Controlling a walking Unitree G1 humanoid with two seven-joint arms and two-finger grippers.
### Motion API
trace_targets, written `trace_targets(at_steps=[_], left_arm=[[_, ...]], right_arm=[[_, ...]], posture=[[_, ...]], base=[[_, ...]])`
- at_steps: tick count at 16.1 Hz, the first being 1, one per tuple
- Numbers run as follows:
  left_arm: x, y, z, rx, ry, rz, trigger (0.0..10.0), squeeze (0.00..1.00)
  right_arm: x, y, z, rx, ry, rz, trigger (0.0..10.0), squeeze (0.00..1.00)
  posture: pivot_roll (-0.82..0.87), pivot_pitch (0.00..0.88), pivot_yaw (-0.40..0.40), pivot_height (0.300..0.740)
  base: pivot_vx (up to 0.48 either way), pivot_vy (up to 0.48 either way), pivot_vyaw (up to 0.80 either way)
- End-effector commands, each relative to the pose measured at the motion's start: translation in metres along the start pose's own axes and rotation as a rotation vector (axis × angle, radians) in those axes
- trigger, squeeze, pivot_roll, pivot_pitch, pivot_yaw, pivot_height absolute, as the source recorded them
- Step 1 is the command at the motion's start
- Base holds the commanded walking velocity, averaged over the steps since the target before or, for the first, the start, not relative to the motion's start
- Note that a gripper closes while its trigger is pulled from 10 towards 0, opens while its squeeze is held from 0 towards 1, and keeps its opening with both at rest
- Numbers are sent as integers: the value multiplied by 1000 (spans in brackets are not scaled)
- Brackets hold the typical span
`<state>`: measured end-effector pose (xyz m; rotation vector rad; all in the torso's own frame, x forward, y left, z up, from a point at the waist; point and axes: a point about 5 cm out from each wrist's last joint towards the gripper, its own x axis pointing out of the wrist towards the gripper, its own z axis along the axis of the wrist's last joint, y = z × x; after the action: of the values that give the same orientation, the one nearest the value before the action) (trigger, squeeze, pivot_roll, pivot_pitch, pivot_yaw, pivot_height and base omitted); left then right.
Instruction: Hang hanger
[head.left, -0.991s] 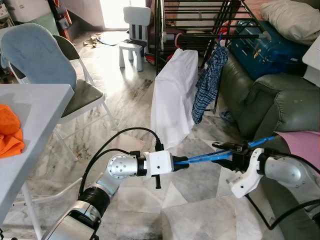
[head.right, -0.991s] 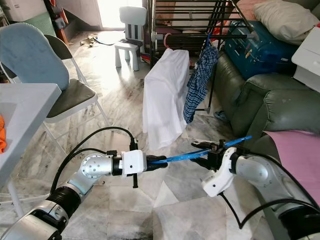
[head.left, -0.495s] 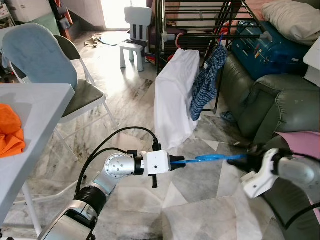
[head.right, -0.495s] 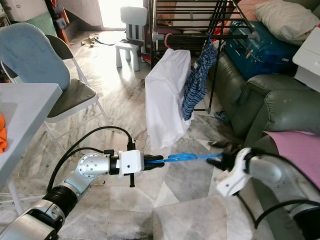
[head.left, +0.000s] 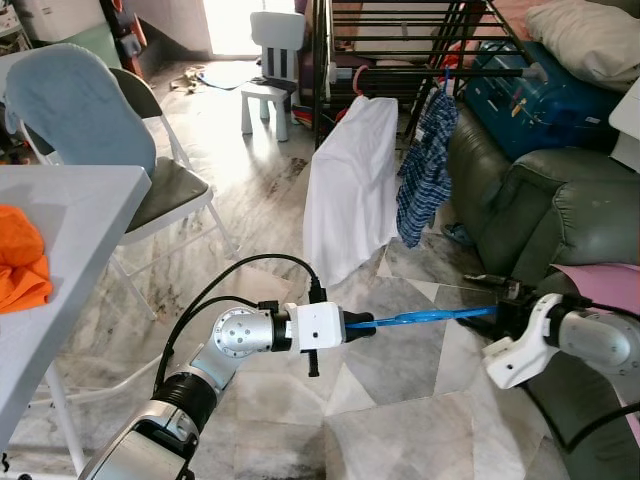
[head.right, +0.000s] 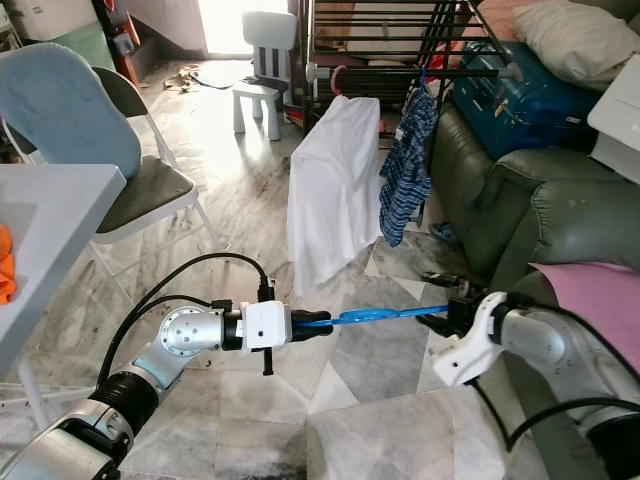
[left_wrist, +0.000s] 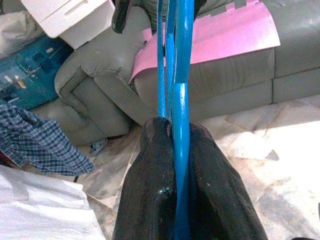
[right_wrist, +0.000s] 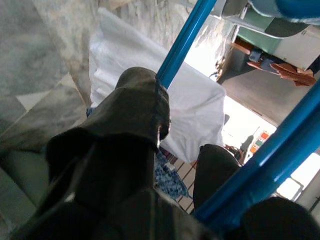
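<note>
Marble-pattern tile floor (head.left: 260, 215) is catching strong daylight coming in from a bright opening at the far end. Grey table (head.left: 60, 235) is sitting at the robot's left with an orange cloth (head.left: 20, 262) lying on it; behind it a folding chair (head.left: 150, 180) is carrying a blue towel (head.left: 70, 105) over its back. A small white child's chair (head.left: 272, 60) is standing near the bright opening. A black drying rack (head.left: 400, 40) is holding a white sheet (head.left: 350, 185) and a plaid shirt (head.left: 425, 165). A grey-green sofa (head.left: 530, 205) is lining the right side, with a blue suitcase (head.left: 530, 85), a pillow (head.left: 585, 40) and a pink sheet (head.left: 605, 285) on it.
</note>
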<state>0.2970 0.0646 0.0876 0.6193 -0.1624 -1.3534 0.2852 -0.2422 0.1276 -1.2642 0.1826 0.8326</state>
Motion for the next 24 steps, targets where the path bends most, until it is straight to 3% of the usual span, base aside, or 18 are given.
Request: trace_targets(at_steps=[1,2,3,4,5,6,7,24], left_arm=[[2,1,3,18,-11,-6,10000,0],[2,1,3,18,-11,-6,10000,0],[3,0,3,18,-11,-6,10000,0],[3,0,3,18,-10,-7,10000,0],[3,-1,2,17,-8,-6,10000,0],[3,-1,2,16,-6,-6,10000,0],[2,-1,1,15,-4,-7,10000,0],[4,-2,-1,18,7,11,10000,0]], right_arm=[[3,-7,5,8,-29,-9,3961,0],[4,-7,7,8,-35,-5,4902,0],[8,-7,11,16,-55,9,8510,0],[9,-6,14,18,-66,17,10000,0],[11,-4,18,23,-86,31,7843,0],[11,-2,18,23,-89,44,4392,0],[10,-2,17,24,-87,52,0,0],[10,3,14,66,-80,72,0,0]], posture=[[14,0,12,740],[14,0,12,740],[15,0,11,740],[15,0,11,740],[17,0,10,740],[17,0,10,740],[17,0,11,740],[24,0,5,740]], base=[[0,0,0],[0,0,0],[0,0,0],[0,0,0],[0,0,0],[0,0,0],[0,0,0],[0,0,0]])
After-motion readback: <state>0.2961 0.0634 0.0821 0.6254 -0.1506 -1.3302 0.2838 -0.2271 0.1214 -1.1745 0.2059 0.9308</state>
